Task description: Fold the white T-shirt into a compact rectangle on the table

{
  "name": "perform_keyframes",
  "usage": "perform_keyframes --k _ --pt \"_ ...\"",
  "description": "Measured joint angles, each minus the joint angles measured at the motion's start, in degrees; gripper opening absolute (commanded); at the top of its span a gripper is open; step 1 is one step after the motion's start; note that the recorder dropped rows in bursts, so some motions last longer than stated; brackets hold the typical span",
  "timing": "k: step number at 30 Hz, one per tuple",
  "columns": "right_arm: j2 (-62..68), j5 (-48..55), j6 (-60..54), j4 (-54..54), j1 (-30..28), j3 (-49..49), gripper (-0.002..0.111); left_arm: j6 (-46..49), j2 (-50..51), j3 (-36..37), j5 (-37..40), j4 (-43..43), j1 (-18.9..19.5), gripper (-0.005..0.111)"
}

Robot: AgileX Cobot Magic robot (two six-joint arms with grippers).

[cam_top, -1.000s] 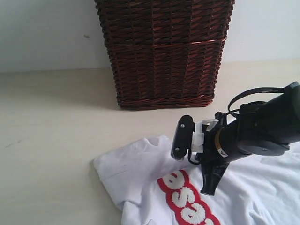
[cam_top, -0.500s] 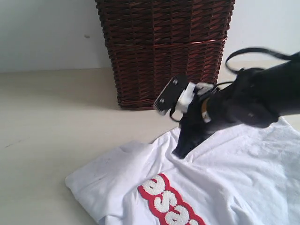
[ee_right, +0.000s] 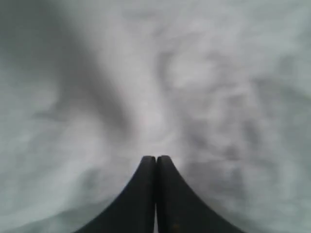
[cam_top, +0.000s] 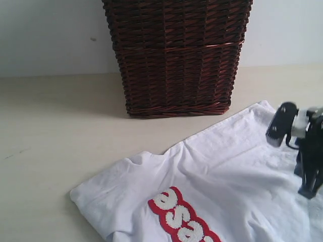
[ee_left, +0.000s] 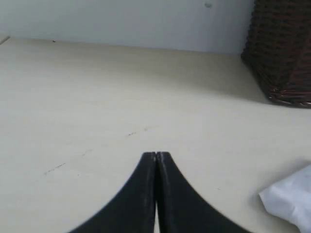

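White cotton T-shirt (cam_top: 217, 186), position: lies spread on the broad pale beige table (cam_top: 55, 126), in front of the dark brown wicker basket (cam_top: 176, 55) and apart from it; not yet folded into a rectangle.
Print: red band of puffy white letters (cam_top: 184, 219) faces up, running off the near edge of the exterior view.
Handling, judged: light, limp and soft; it will sag and wrinkle when lifted, and likely slide on the smooth tabletop. Not fragile. The padded print probably resists a crease more than the plain cloth.
Where to take hold, judged: pinch at edges or corners, such as the sleeve end (cam_top: 101, 196) or the far corner (cam_top: 262, 105), not mid-panel, where only a bunch of cloth would rise.
Right gripper (cam_top: 306, 193): fingers together, tip down on or just above the shirt; whether a pinch of cloth is caught, I cannot tell.
Left gripper (ee_left: 156, 154): fingers together, empty, over bare table, with one shirt corner (ee_left: 291, 199) near.
Hidden or cut off: the shirt's near and right portions lie outside the exterior view; the neck is not identifiable; the left arm is absent from that view.
Hard to make out: the right wrist view is blurred, showing only grey-white cloth (ee_right: 218, 97).
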Motion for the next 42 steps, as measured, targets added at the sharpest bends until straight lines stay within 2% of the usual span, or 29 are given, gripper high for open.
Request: perform_keyframes --k 8,17,21,23,26,29,30,31,32,34,36,39,42 --pt "4.95 2.65 -4.12 11.61 0.67 1.52 0.0 0.0 0.0 0.0 0.0 0.0 0.0 0.0" --pt "4.95 6.32 -4.67 14.78 11.94 1.52 0.0 0.0 0.0 0.0 0.0 0.0 0.0 0.0" --pt "4.39 6.93 -3.49 16.35 13.95 1.52 0.001 0.0 0.0 0.0 0.0 0.0 0.0 0.0" --pt "0.13 7.36 0.69 13.32 14.07 1.63 0.013 0.0 0.0 0.0 0.0 0.0 0.0 0.0" --pt "-10.62 7.36 4.59 6.78 13.75 1.63 0.048 0.0 0.0 0.0 0.0 0.0 0.0 0.0" --pt "-19.93 7.45 5.5 4.72 6.38 1.63 0.048 0.0 0.0 0.0 0.0 0.0 0.0 0.0" --pt "-20.33 7.67 6.1 4.31 1.04 1.79 0.048 0.0 0.0 0.0 0.0 0.0 0.0 0.0" --pt "-19.83 7.67 6.23 4.2 -2.14 2.0 0.047 0.0 0.0 0.0 0.0 0.0 0.0 0.0" --pt "-17.92 7.33 6.02 4.08 -8.11 2.33 0.047 0.0 0.0 0.0 0.0 0.0 0.0 0.0" --pt "-13.55 6.0 2.65 5.39 -14.54 2.47 0.047 0.0 0.0 0.0 0.0 0.0 0.0 0.0" --pt "-8.77 5.73 -3.69 10.39 -18.23 2.47 0.047 0.0 0.0 0.0 0.0 0.0 0.0 0.0" --pt "-4.78 5.63 -10.44 15.43 -20.16 2.47 0.046 0.0 0.0 0.0 0.0 0.0 0.0 0.0" --pt "-1.77 4.44 -14.98 19.14 -20.8 2.47 0.036 0.0 0.0 0.0 0.0 0.0 0.0 0.0"
